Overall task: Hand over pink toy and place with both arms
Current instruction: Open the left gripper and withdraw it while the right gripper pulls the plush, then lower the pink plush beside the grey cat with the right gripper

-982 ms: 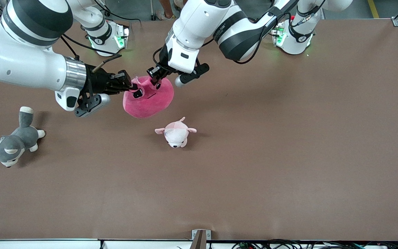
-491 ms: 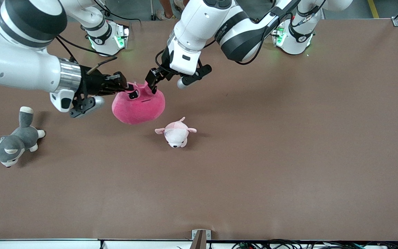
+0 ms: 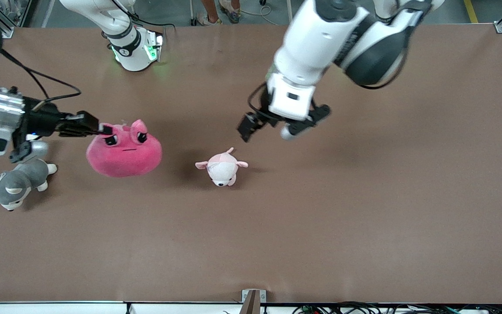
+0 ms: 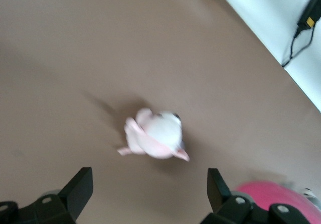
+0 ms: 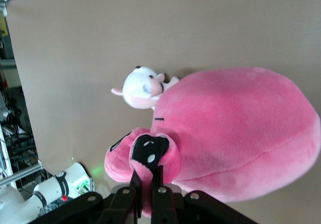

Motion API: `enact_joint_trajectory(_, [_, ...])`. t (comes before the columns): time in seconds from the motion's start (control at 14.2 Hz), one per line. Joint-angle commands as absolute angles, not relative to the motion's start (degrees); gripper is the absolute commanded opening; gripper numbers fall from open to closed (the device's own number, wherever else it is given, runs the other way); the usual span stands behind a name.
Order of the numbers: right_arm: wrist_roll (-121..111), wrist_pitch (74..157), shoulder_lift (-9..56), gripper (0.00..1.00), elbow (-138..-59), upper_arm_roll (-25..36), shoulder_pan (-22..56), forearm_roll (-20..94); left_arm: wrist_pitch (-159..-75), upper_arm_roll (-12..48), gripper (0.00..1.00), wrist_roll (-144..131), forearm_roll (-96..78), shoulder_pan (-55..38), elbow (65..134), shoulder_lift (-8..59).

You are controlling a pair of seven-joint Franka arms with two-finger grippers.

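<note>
Now my right end effector (image 3: 102,129) grips the pink toy (image 3: 124,152) (by its ear); my left end effector (image 3: 247,128) hangs released over the counter (image 3: 364,196).

The pink toy (image 3: 124,151) hung over the table (image 3: 364,209) between the husky (image 3: 13,181), toward the right arm's end, and the small plush (image 3: 222,168).

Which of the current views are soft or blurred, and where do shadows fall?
Front view: table sharp, but the left arm's upper links smear; the pink toy casts a soft shadow on the table toward the pale plush. Left wrist view: soft all over, the plush fuzzy-edged, with a dim shadow beside it. Right wrist view: crisp on the toy's fur, with a greenish glare near the arm base at lower left.
</note>
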State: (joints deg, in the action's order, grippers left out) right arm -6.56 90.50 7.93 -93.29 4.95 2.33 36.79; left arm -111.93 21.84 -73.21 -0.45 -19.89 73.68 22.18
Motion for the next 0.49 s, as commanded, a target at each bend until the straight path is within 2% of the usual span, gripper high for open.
enact_joint_trajectory(0.0, [-9.0,90.2,13.1,0.00,-89.7,4.0,-2.2,36.6,-105.5,22.1,1.00,-64.5,0.3,-15.3,74.4,20.0])
enact_joint_trajectory(0.42, [-22.0,90.2,21.6,0.01,-88.3,4.0,-8.5,36.8,-94.2,22.1,1.00,-46.3,0.5,-3.3,74.4,16.1])
